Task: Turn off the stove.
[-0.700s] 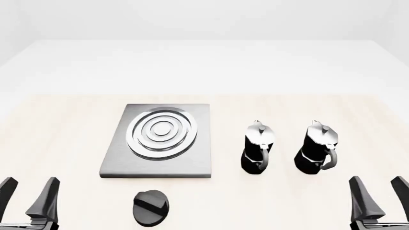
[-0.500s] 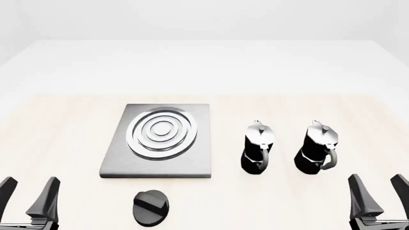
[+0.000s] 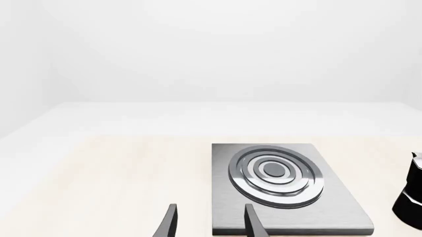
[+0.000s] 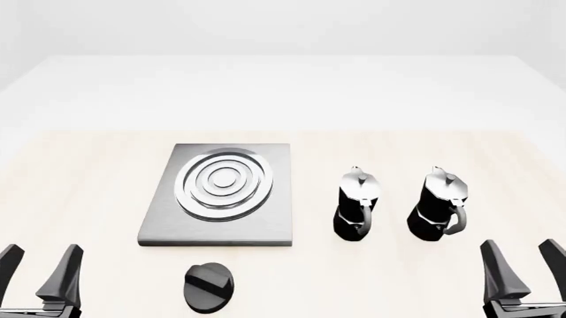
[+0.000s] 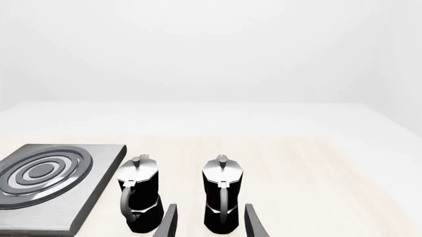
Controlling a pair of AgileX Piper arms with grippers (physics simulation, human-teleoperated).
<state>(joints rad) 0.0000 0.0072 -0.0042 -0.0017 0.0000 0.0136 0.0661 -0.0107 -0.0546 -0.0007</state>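
The stove (image 4: 172,218) is a flat grey metal plate with silver concentric rings, left of the table's middle. It also shows in the left wrist view (image 3: 329,202) and in the right wrist view (image 5: 86,202). Its round black knob (image 4: 209,286) with a raised bar lies apart from the plate, nearer to me. My left gripper (image 4: 40,265) is open and empty at the near left, left of the knob. My right gripper (image 4: 523,258) is open and empty at the near right. Neither touches anything.
Two black-and-silver moka pots stand right of the stove: one (image 4: 357,204) nearer the plate, the other (image 4: 439,204) further right. Both show in the right wrist view, the first (image 5: 139,192) and the second (image 5: 222,192), just beyond my right fingers.
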